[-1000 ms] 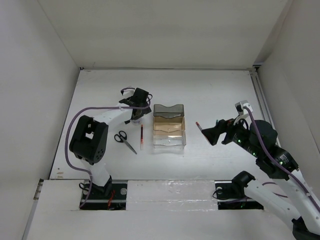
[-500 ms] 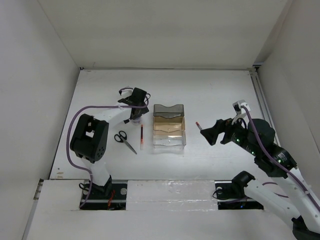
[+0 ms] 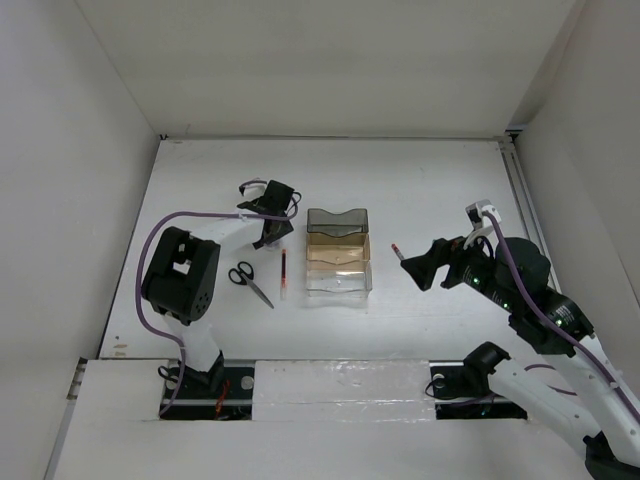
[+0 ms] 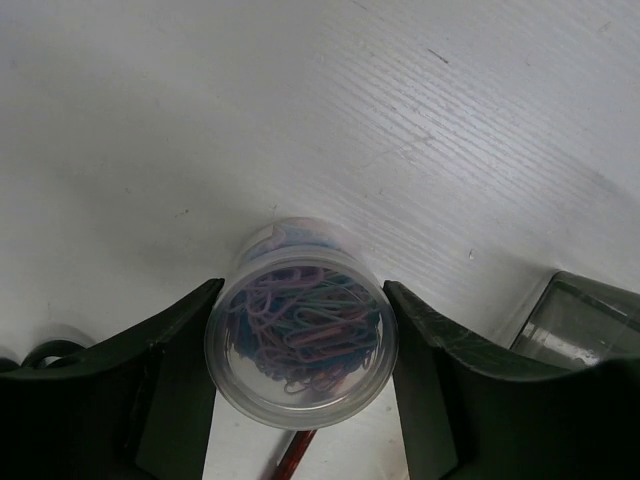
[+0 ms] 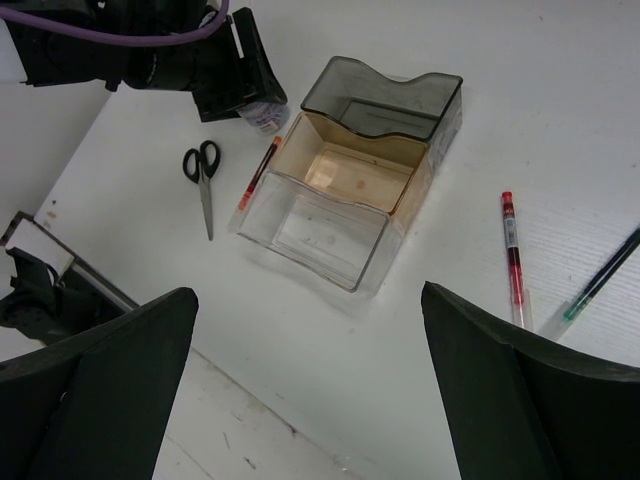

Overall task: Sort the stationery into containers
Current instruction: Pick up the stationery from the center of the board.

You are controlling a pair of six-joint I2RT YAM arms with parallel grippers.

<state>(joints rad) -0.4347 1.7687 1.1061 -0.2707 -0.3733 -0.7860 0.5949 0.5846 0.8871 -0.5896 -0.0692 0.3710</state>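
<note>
L fingers (image 4: 165,385) clamp the round tub (image 4: 300,335) of coloured paper clips, one finger tight vs. each side. The tub is centred btwn the tips w/ its top facing the wrist cam; can't tell if it's off the counter (image 3: 420,180) or resting on it. Just below the tub the end of a red pen (image 4: 293,465) pokes out. A corner of the dark grey bin (image 4: 585,320) shows at the R edge of that view & a bit of the scissors (image 4: 35,358) handle at the L edge. From above, that pen lies just L of the bins and the scissors lie further L, apart from it. Bins are joined in a row: dark grey farthest, amber-tan bin (image 5: 350,170) in the mid, clear bin (image 5: 320,235) nearest. R fingers (image 5: 110,390) are spread wide w/ nothing btwn them, hanging over the counter R of the bins. A 2nd red pen (image 5: 512,255) & the dark pen (image 5: 600,275) lie on the counter R of the bins, near ends close together; can't tell if they touch.
</note>
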